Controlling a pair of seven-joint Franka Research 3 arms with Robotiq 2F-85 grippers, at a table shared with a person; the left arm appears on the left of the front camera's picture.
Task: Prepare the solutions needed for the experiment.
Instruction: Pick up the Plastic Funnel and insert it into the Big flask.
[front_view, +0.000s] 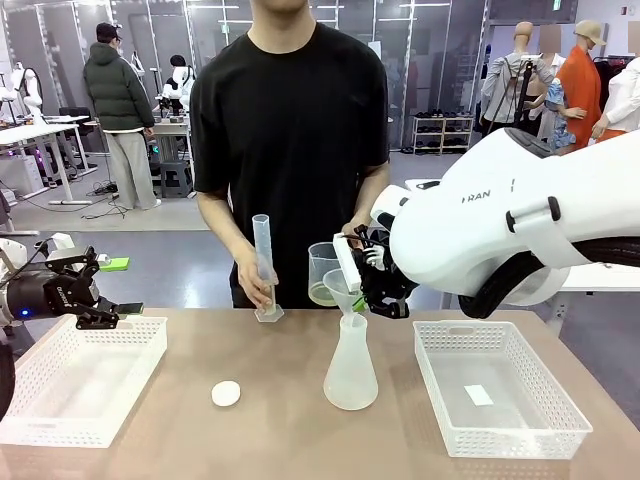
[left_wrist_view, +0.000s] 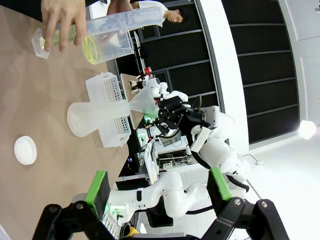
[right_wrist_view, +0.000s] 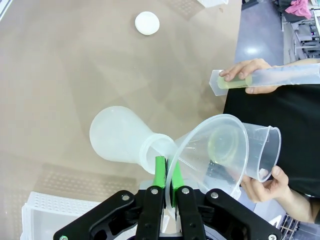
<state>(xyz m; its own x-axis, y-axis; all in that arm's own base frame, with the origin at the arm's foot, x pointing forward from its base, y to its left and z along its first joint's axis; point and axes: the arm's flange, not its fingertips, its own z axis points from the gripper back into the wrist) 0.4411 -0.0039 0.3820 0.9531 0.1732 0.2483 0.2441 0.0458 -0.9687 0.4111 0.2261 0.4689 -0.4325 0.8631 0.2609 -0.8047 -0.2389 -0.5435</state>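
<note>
A person across the table holds a clear beaker with a shallow layer of pale yellow-green solution beside the rim of a clear funnel. The person's other hand steadies a tall graduated cylinder upright on the table. The funnel sits in the neck of a translucent conical flask. My right gripper is shut on the funnel's rim. My left gripper hangs open with nothing in it above the left basket; its green pads stand wide apart.
A white basket sits at the left and another white basket, holding a small white piece, at the right. A round white cap lies on the table in front of the cylinder.
</note>
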